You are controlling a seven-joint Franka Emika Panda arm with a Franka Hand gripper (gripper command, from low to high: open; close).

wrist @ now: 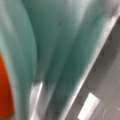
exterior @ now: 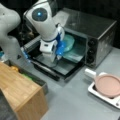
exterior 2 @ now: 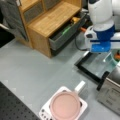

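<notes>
A teal bowl (exterior: 69, 42) sits on the tray inside an open toaster oven (exterior: 96, 30). My gripper (exterior: 62, 48) reaches in over the lowered oven door (exterior: 58, 66) and is right at the bowl's near rim, its fingers hidden by the blue-and-white hand. In a front view the teal bowl (exterior 2: 113, 59) shows below the hand (exterior 2: 101, 46), with something orange (exterior 2: 117, 57) in it. The wrist view is filled by the bowl's teal wall (wrist: 50, 37), with an orange patch (wrist: 4, 87) at the left and the metal tray (wrist: 105, 72) at the lower right.
A pink pan (exterior: 108, 85) rests on a small white stove (exterior: 93, 90), seen also as the pan (exterior 2: 65, 105) in a front view. A wooden cabinet (exterior 2: 51, 18) stands with its drawer (exterior 2: 65, 32) open, holding yellow and green items. The grey table (exterior 2: 30, 67) lies between them.
</notes>
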